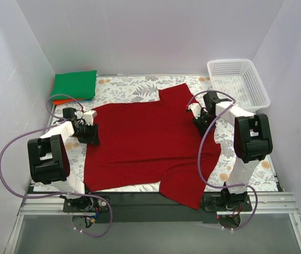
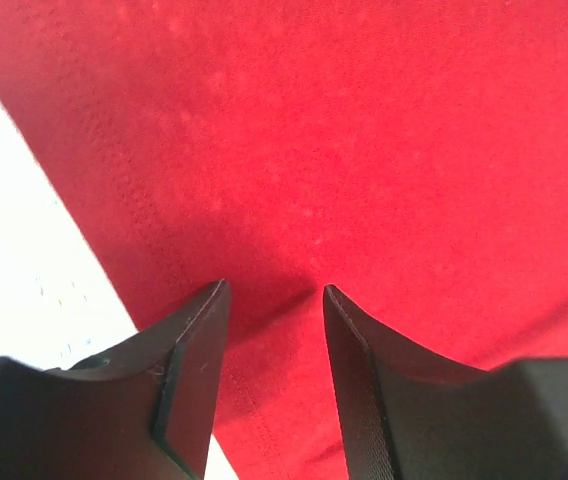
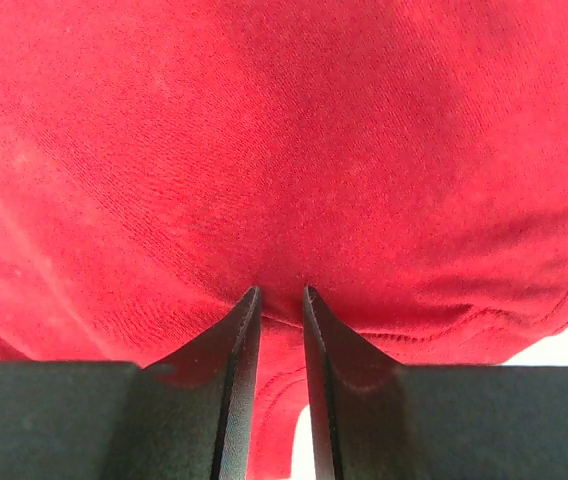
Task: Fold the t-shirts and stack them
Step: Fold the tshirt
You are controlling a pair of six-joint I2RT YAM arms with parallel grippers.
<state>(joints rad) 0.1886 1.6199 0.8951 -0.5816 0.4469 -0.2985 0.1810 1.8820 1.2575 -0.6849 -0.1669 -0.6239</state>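
Note:
The dark red t-shirt (image 1: pixel 145 143) lies spread flat on the table, one sleeve toward the back, one toward the front. My left gripper (image 1: pixel 90 135) is at its left edge; in the left wrist view the gripper (image 2: pixel 274 290) is open, its jaws straddling the stitched hem of the red cloth (image 2: pixel 364 150). My right gripper (image 1: pixel 200 125) is at the shirt's right edge; in the right wrist view the gripper (image 3: pixel 280 290) is nearly closed, holding nothing, over the red cloth (image 3: pixel 284 150). The green t-shirt (image 1: pixel 75 84) lies folded at the back left on the orange t-shirt (image 1: pixel 61 101).
A white lattice basket (image 1: pixel 256 84) stands at the back right corner. A floral tablecloth (image 1: pixel 124 87) covers the table. White walls close in on the left, the back and the right. Purple cables loop from both arms.

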